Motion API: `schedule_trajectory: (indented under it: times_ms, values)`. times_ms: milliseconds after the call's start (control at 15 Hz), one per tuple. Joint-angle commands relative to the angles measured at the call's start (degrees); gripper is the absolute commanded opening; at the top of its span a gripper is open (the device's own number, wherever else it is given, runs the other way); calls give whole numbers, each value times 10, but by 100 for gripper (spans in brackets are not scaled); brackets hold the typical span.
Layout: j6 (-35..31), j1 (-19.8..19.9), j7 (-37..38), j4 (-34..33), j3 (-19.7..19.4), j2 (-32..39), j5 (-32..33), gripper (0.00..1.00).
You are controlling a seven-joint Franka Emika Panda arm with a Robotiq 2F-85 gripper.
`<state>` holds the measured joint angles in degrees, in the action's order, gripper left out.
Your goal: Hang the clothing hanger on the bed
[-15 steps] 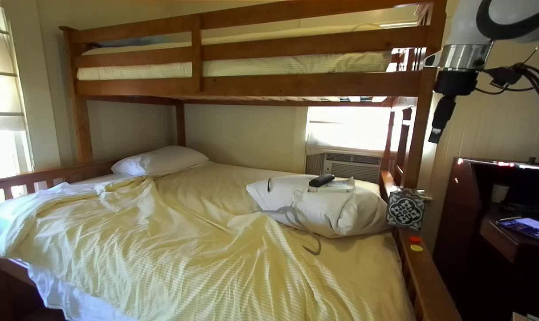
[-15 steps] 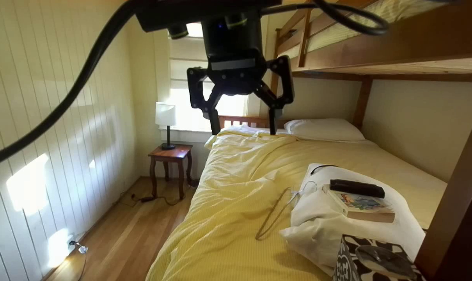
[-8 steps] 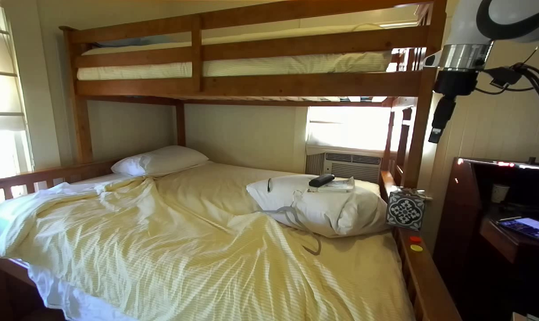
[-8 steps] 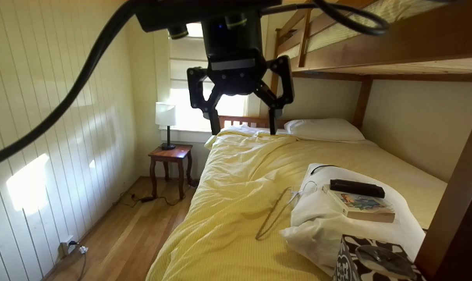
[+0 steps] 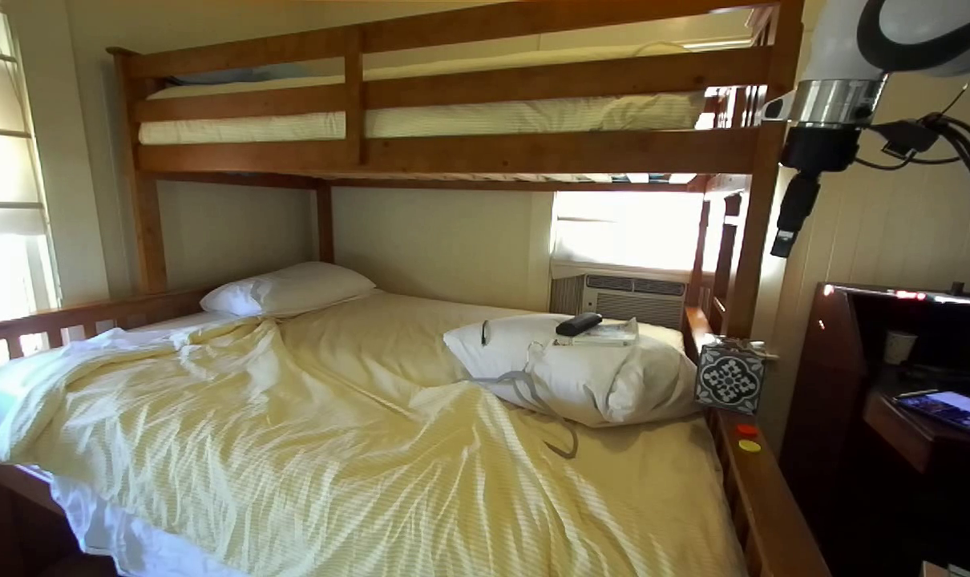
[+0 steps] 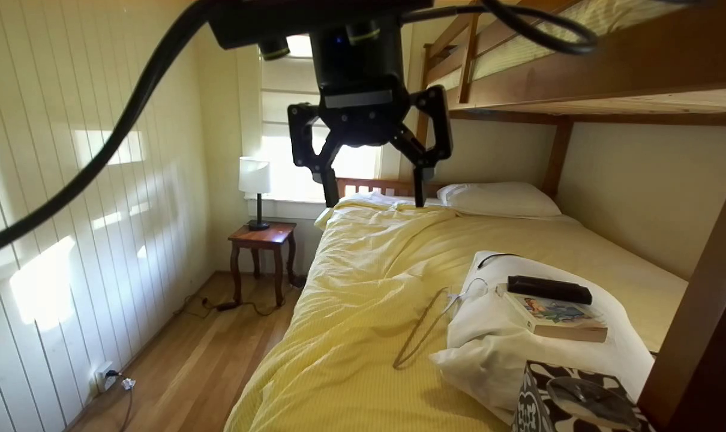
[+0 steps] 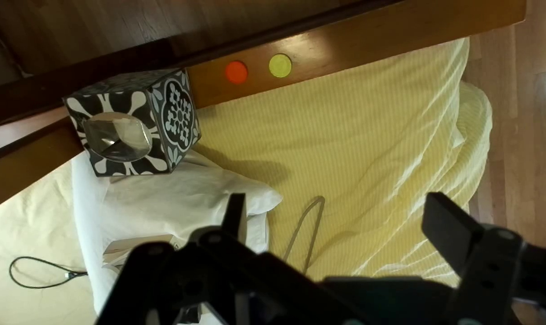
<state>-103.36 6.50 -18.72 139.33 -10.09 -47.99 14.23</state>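
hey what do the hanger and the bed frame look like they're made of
Hanger: matte, maybe plastic or velvet-coated; its slim grey-beige outline looks dull in the wrist view. Bed frame: likely varnished wood; brown, with a glossy highlight there.

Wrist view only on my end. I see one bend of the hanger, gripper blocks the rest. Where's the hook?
Observer: In both exterior views, the hook of the hanger shows against the white pillow under the book. Touching or not, can't tell.
Operator: Copy. Am I low?
Observer: No. In an exterior view the gripper shows higher up than the patterned box, clear of it.
Operator: Anywhere up top to hang it?
Observer: The bed has long wooden rails up there; perhaps one of those.
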Motion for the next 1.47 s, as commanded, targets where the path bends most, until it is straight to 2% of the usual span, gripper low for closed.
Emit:
schedule_trajectory:
  times_ms: [0,333,600,800,1000,1067,1133,1400]
  values:
    - [-34,-9,26,-6,-7,25,-1,100]
    - [-141,-29,-10,-63,-45,155,-19,100]
    - [-183,-57,-56,-135,-66,280,-78,100]
    - [-184,-52,-75,-178,-54,360,-100,100]
    - [-194,-26,-36,-200,-35,428,-65,100]
    - [-184,-20,-30,-210,-33,441,-60,100]
    - [-191,-22,-47,-178,-28,403,-77,100]
    - [-191,-10,-42,-201,-25,443,-73,100]
